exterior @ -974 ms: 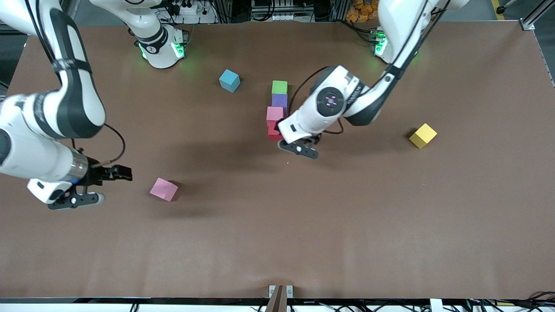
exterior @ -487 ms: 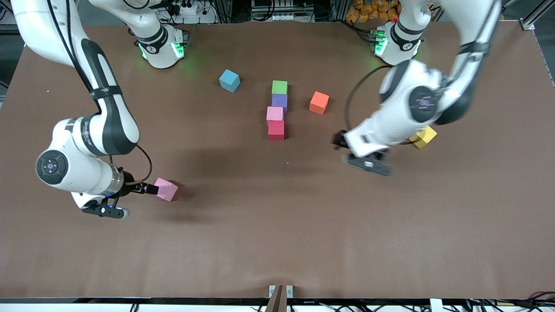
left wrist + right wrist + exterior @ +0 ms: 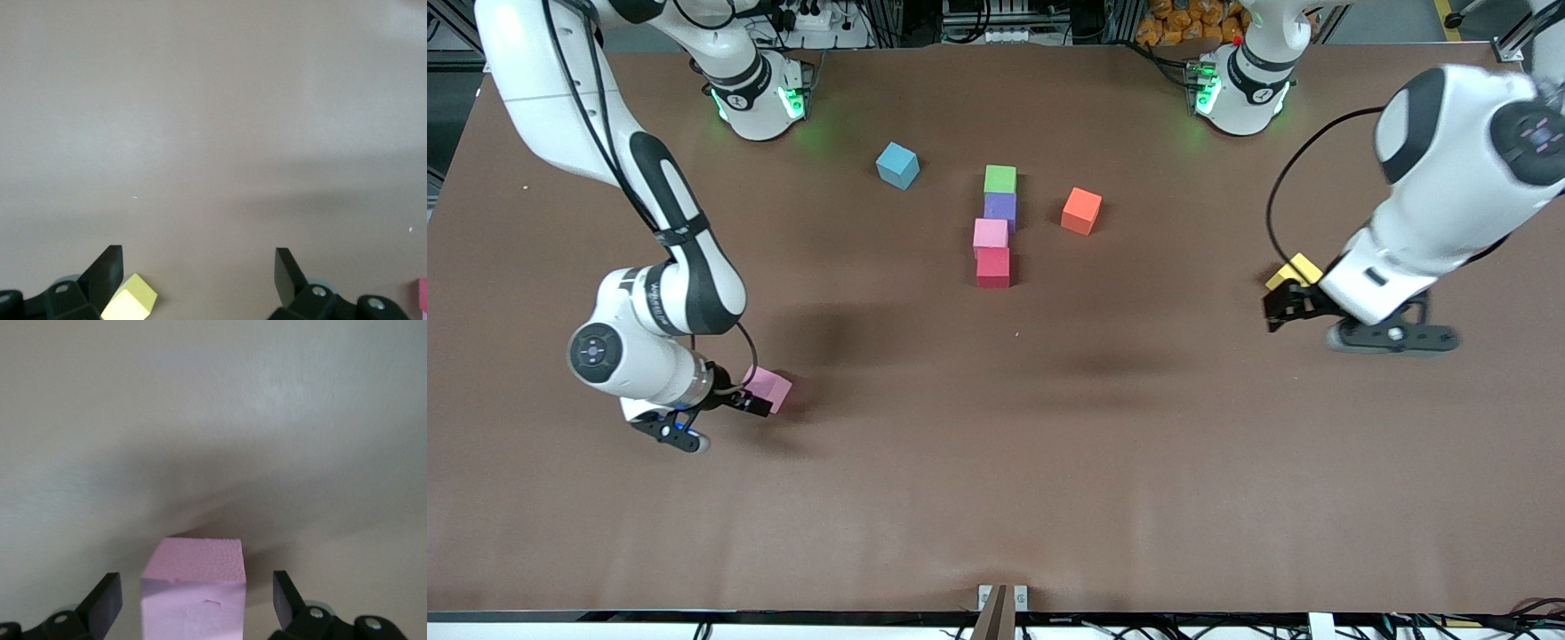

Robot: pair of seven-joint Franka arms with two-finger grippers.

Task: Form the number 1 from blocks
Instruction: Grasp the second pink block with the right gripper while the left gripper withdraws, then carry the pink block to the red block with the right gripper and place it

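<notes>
Four blocks (image 3: 993, 229) in a column

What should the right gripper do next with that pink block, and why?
Probably close on it. The right gripper is open with the loose pink block between its fingers, apart from the column that ends at the red block, where it likely belongs.

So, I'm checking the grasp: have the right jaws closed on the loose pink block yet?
No: in the right wrist view the pink block sits between open jaws of the right gripper, with a gap on each side.
</notes>
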